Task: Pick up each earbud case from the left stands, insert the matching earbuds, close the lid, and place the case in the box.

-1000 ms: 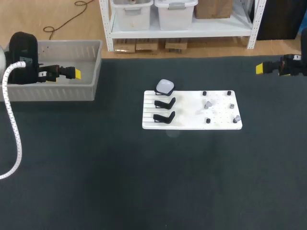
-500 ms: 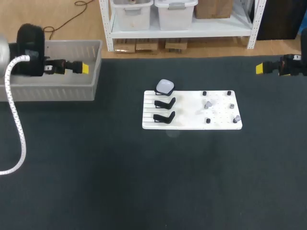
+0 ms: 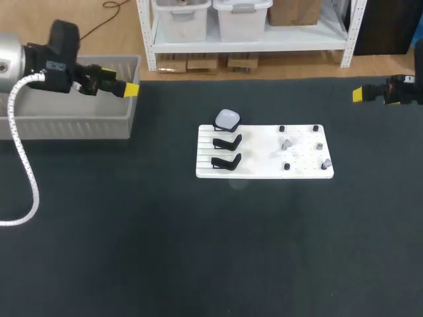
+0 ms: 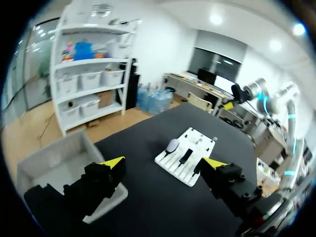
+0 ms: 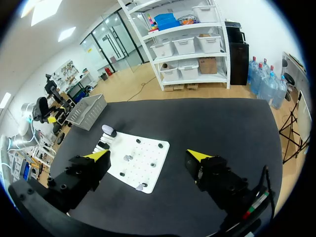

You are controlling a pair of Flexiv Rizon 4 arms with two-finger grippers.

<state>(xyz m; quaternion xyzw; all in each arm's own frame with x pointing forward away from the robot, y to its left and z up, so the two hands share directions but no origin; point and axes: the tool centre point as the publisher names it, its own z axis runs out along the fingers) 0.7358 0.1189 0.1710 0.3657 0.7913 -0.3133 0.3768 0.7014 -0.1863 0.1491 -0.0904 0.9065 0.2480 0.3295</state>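
Dark grey felt covers the tabletop [image 3: 198, 251], and near its middle lies a white board [image 3: 264, 169]. Three black stands sit in a row on the board's left part. The farthest one carries a pale, closed earbud case [image 3: 227, 119]. The two nearer stands [image 3: 227, 141] [image 3: 227, 161] are bare. On the right part of the board stand several small dark pegs [image 3: 282, 129]. Among them are two small grey pieces [image 3: 287, 142] [image 3: 326, 162], too small to tell whether they are earbuds.

A grey plastic box [image 3: 73, 125] stands at the far left of the tabletop, well apart from the board. The left gripper [image 3: 131, 89] hangs above the box's right-hand rim, pointing toward the board. In the left wrist view its two yellow-tipped fingers [image 4: 106, 173] stand wide apart with nothing between them. The board and the case lie some way ahead of them, and the box is beside and below the gripper. A white ribbed hose [image 3: 23, 178] hangs from the left arm and crosses the tabletop's left edge.

The right gripper [image 3: 357, 94] is at the far right of the tabletop, well apart from the board. The right wrist view shows its fingers [image 5: 89, 165] spread open as well, holding nothing. There the board lies ahead of the gripper, with the case at the board's far end.
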